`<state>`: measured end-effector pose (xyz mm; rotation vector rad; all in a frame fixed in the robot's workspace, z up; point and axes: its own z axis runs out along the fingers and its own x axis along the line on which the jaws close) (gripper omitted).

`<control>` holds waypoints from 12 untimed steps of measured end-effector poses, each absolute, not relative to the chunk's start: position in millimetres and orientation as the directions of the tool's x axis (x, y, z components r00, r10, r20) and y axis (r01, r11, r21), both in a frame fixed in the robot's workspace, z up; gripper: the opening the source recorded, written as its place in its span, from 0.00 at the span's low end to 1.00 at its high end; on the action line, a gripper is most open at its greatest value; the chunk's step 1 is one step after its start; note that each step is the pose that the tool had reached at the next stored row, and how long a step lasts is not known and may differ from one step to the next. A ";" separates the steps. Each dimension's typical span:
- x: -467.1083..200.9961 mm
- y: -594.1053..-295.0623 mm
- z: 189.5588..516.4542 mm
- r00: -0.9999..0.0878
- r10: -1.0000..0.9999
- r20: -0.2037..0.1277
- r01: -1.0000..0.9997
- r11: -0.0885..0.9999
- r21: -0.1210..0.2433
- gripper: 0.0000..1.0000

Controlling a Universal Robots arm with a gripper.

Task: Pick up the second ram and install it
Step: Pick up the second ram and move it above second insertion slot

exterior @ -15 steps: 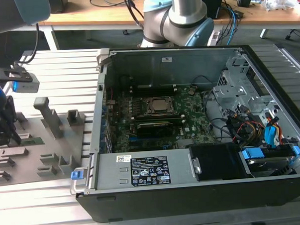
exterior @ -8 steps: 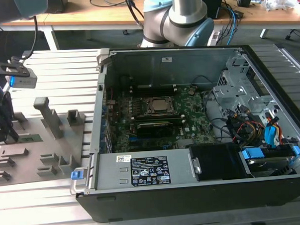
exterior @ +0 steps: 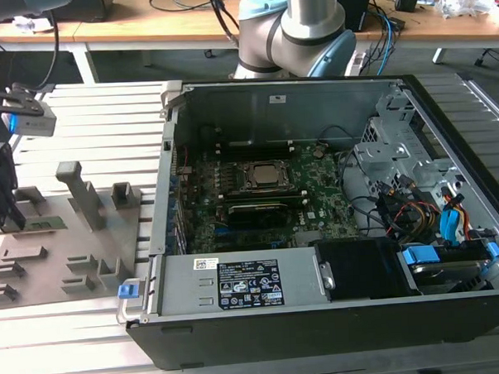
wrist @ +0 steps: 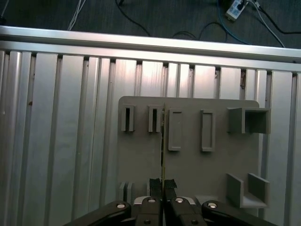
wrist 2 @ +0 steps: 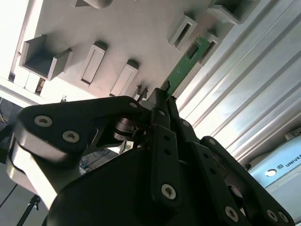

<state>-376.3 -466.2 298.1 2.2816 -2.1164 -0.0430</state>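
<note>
Tool (wrist: 162, 184) clamps the second ram (wrist 2: 185, 66) at grey fixture plate (wrist: 207, 174).

Spotted a black label (exterior: 250, 284) with white print and small symbols on the grey metal cover (exterior: 303, 272) inside the computer case (exterior: 322, 337) in the exterior view; print too fine to read. Noted a small white sticker (exterior: 206, 263) just beside that label, toward the exterior view's left, likewise illegible. Saw another white sticker (exterior: 272, 100) on the case's far inner wall, unreadable. Found dark capital lettering (wrist 2: 286, 165) on the pale arm housing (wrist 2: 275, 181) in the second wrist view, cut off at the edge. Made out no print on the second ram (wrist 2: 186, 66) or on the grey fixture plate (wrist: 188, 165).
</note>
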 end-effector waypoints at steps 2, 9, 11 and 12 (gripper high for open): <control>-376.3 -466.2 300.4 0.075 -0.997 0.000 -0.996 -0.075 0.040 0.14; -376.3 -466.2 309.9 0.075 -0.997 0.000 -0.996 -0.075 0.040 0.14; -376.3 -466.2 311.8 0.075 -0.997 0.000 -0.996 -0.075 0.040 0.14; -376.3 -466.2 312.8 0.075 -0.997 0.000 -0.996 -0.075 0.040 0.14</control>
